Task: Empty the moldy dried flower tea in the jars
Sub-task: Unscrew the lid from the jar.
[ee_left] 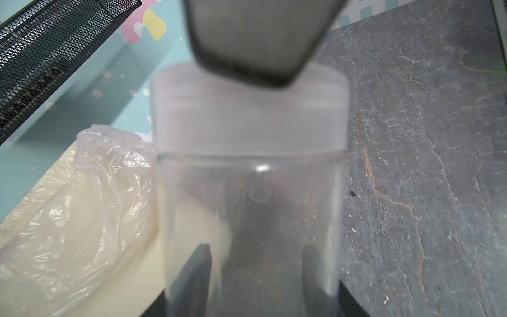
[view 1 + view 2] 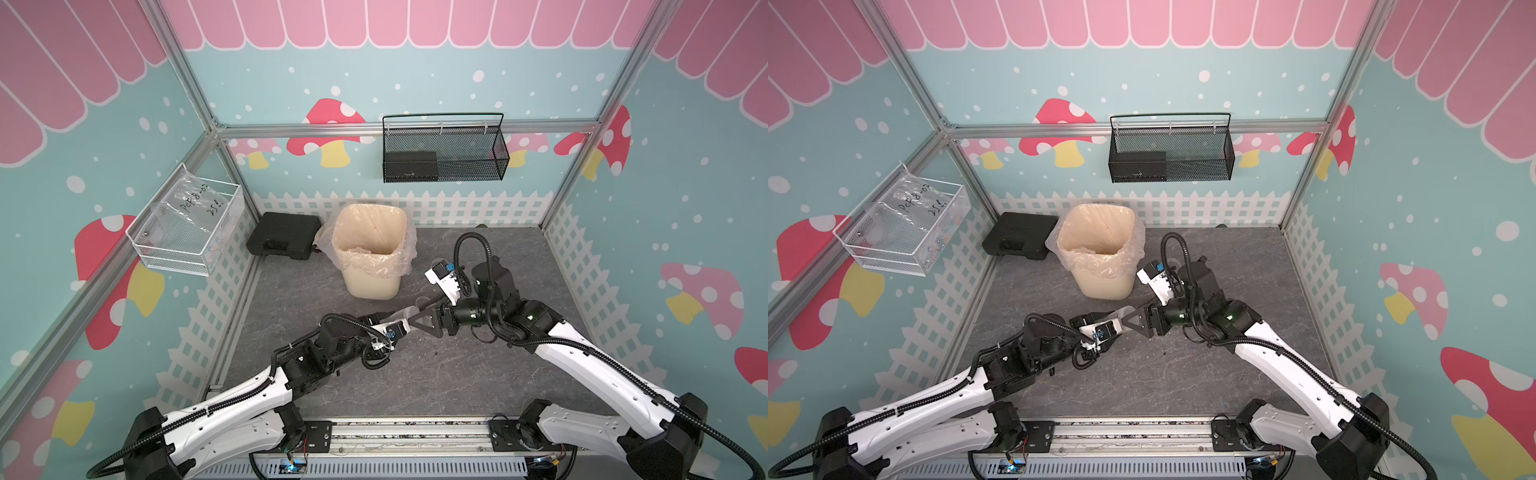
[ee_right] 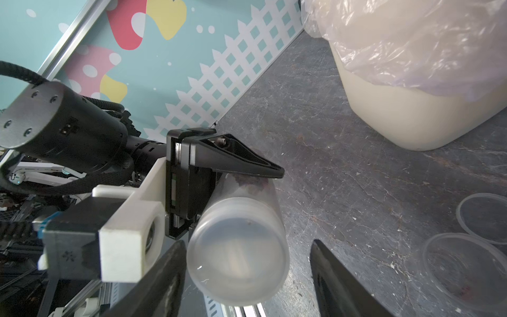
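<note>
My left gripper [image 2: 388, 321] is shut on a clear jar [image 2: 401, 312] and holds it on its side above the table, lid towards the right arm. In the left wrist view the jar [image 1: 249, 197] fills the middle, with its lid [image 1: 249, 109] at the far end. Reddish-brown dried flower tea [image 3: 249, 182] shows inside it, under the left arm's finger [image 3: 236, 162]. My right gripper [image 3: 247, 274] stands open around the lid [image 3: 238, 255]: one finger lies against it and the other is a gap away. A second jar [image 3: 466, 269] stands uncapped on the table, with its loose lid [image 3: 482, 216] beside it.
The cream, plastic-lined waste bin [image 2: 370, 249] stands just behind the two grippers. A black case [image 2: 282, 235] lies at the back left by the fence wall. A black mesh basket [image 2: 444, 149] and a white wire basket [image 2: 187, 224] hang on the walls.
</note>
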Robot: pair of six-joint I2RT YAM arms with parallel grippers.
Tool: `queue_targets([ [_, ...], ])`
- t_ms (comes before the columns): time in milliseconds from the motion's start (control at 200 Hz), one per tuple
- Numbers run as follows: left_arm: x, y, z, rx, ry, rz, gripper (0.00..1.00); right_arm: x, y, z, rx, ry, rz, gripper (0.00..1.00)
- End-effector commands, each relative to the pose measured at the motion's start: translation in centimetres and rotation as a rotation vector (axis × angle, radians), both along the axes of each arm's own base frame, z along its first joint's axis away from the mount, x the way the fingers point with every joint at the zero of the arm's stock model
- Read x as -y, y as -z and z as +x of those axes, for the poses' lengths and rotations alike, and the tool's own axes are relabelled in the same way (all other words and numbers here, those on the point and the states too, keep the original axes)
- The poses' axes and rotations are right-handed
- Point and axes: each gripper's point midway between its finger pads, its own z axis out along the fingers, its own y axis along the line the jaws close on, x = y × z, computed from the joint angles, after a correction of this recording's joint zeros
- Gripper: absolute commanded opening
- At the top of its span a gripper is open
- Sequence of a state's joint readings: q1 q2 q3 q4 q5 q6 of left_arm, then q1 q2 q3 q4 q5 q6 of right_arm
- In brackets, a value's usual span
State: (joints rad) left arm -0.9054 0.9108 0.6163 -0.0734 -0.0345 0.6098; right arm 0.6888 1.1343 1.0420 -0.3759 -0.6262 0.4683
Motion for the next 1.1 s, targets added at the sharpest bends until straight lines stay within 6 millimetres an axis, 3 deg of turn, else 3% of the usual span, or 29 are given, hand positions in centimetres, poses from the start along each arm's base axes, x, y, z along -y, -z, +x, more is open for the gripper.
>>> queue_targets([
  [0,0.3,-1.8,0.0,0.048,0.012,-0.026,0.41,-0.3,-0.1,-0.3,0.001,-0.032,-0.011,0.64],
  [130,0.3,-1.7,0.1,0.046,0.011,-0.023,0.41,-0.6,-0.1,-0.2,0.028,-0.059,-0.024,0.51],
  [250,0.4,-1.6,0.0,0.039,0.019,-0.023,0.41,-1.1,-0.1,-0.2,0.077,-0.114,-0.036,0.44],
  [320,0.5,-1.5,-0.1,0.033,0.023,-0.021,0.41,-1.2,0.0,-0.1,0.154,-0.157,-0.055,0.33],
  [400,0.6,-1.5,-0.4,0.022,0.040,-0.025,0.40,-1.0,0.0,-0.6,0.338,-0.261,-0.086,0.17],
  [495,0.9,-1.5,-1.1,0.007,0.075,-0.040,0.40,-0.3,-0.8,-0.6,0.682,-0.376,-0.143,0.04],
  [630,1.1,-1.5,-1.3,0.002,0.090,-0.045,0.40,0.4,-2.6,0.6,1.050,-0.444,-0.249,0.02],
  [745,1.0,-1.4,-1.3,0.007,0.092,-0.039,0.40,0.4,-3.3,0.5,1.237,-0.524,-0.287,0.01],
  [1096,1.0,-0.9,-1.1,0.004,0.086,-0.024,0.41,0.7,-2.3,1.2,1.345,-0.572,-0.364,0.00],
])
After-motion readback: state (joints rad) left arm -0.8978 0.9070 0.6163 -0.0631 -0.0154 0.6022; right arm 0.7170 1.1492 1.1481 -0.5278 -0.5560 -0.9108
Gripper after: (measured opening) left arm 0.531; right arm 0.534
